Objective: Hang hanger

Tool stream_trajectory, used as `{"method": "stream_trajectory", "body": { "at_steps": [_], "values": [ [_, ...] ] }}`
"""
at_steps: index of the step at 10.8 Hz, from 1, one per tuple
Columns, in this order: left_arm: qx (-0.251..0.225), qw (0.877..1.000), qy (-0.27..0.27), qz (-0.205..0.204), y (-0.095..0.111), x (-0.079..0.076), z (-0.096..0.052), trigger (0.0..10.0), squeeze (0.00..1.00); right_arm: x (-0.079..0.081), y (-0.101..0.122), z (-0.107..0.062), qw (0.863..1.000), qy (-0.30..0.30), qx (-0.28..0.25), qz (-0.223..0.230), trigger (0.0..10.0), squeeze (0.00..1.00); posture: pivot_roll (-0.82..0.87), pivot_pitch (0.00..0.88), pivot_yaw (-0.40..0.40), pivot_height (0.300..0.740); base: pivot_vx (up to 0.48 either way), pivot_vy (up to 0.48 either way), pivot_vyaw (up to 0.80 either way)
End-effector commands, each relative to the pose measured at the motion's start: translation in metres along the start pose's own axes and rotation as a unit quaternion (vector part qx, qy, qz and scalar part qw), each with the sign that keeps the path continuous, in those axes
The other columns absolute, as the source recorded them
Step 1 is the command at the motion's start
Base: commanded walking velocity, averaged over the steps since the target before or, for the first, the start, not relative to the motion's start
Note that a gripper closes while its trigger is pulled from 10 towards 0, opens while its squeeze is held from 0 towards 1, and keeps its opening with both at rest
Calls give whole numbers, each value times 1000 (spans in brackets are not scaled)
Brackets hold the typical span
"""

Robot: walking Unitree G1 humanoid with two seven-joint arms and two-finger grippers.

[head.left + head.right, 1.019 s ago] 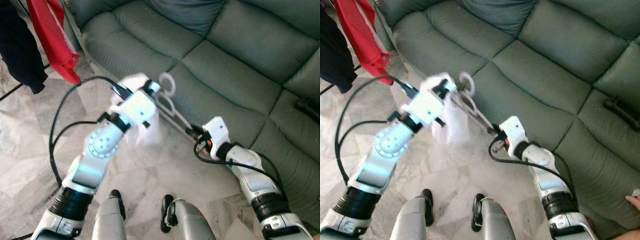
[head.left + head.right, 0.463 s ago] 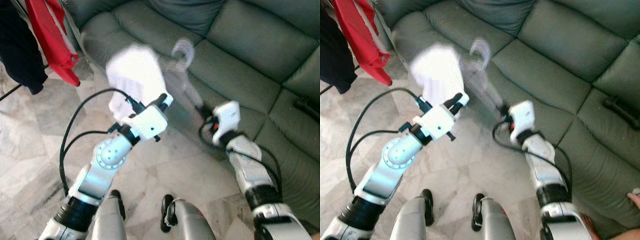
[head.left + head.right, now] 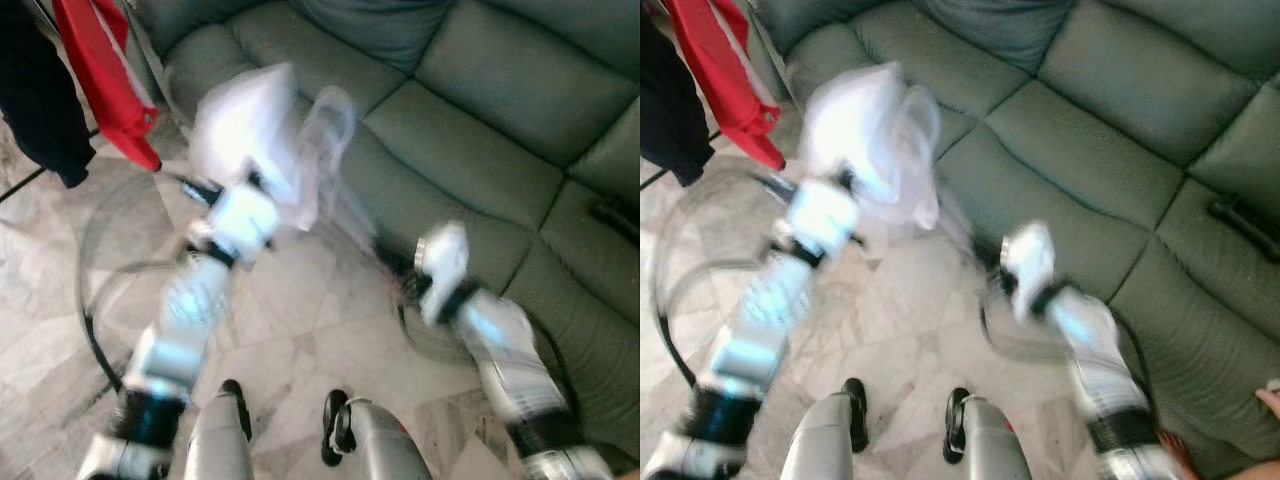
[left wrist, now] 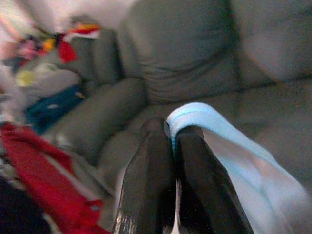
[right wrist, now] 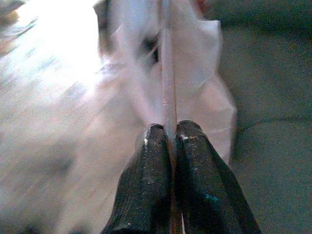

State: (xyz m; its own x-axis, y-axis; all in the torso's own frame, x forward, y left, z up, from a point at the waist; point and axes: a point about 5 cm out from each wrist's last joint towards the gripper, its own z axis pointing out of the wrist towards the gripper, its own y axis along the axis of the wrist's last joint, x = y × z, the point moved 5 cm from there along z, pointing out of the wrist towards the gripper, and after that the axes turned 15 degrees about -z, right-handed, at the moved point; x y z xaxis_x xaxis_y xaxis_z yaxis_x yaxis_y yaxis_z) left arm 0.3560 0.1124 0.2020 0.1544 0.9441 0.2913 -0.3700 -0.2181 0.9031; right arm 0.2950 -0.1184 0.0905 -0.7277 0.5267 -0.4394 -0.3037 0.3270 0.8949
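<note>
My arms and what they hold are blurred by motion. A white garment hangs on a pale hanger held in the air before the sofa, hook at the top. My left gripper is shut on the garment's pale edge at the hanger's left end; its fingertips are pressed together there. My right gripper is lower and to the right, shut on the hanger's thin bar, which runs out from between its fingers into the white cloth.
A grey-green sofa spans the back and right, with a black object on its seat. Red and dark clothes hang at the upper left. Marble floor lies below. A person's hand shows at the right edge.
My left arm has swung to the left, carrying the garment's end that way. My right gripper has risen a little. It still holds the hanger, and my left gripper the garment.
</note>
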Motion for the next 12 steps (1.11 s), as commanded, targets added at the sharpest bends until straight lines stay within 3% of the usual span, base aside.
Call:
{"method": "stream_trajectory", "body": {
  "at_steps": [1,3,4,5,6,8,9,10,11,12],
  "values": [
    [-11,1000,26,9,3,13,3,10000,0,8,9,-6,999,39,-17,-9,10000,0,32,242,-86,740,0,0,0],
    [-14,998,65,10,5,33,8,10000,0,2,1,-13,1000,-4,5,-7,10000,0,27,233,-83,740,0,0,0],
    [-39,996,77,2,20,38,10,10000,0,-4,-7,-5,998,-52,22,-19,10000,0,36,229,-84,740,0,0,0],
    [-40,996,75,2,22,36,11,10000,0,1,-4,-1,999,-51,10,0,10000,0,36,229,-84,740,0,0,0],
    [-35,996,81,9,20,39,10,10000,0,17,1,3,1000,-7,-5,18,10000,0,53,229,-81,740,0,0,0],
    [-26,996,82,8,16,41,9,10000,0,27,8,2,999,33,-23,27,10000,0,55,228,-81,740,0,0,0],
    [-21,997,67,12,14,37,8,10000,0,21,23,3,996,38,-57,51,10000,0,49,229,-78,740,0,0,0],
    [-13,999,21,22,10,18,8,10000,0,-3,37,10,996,5,-84,38,10000,0,46,230,-76,740,0,0,0],
    [-14,997,-22,70,9,3,6,10000,0,-20,49,15,993,-23,-107,53,10000,0,46,230,-76,740,0,0,0],
    [-45,994,-55,83,20,-10,4,10000,0,-41,46,22,993,-83,-88,17,10000,0,49,234,-80,740,0,0,0]
  ]
}}
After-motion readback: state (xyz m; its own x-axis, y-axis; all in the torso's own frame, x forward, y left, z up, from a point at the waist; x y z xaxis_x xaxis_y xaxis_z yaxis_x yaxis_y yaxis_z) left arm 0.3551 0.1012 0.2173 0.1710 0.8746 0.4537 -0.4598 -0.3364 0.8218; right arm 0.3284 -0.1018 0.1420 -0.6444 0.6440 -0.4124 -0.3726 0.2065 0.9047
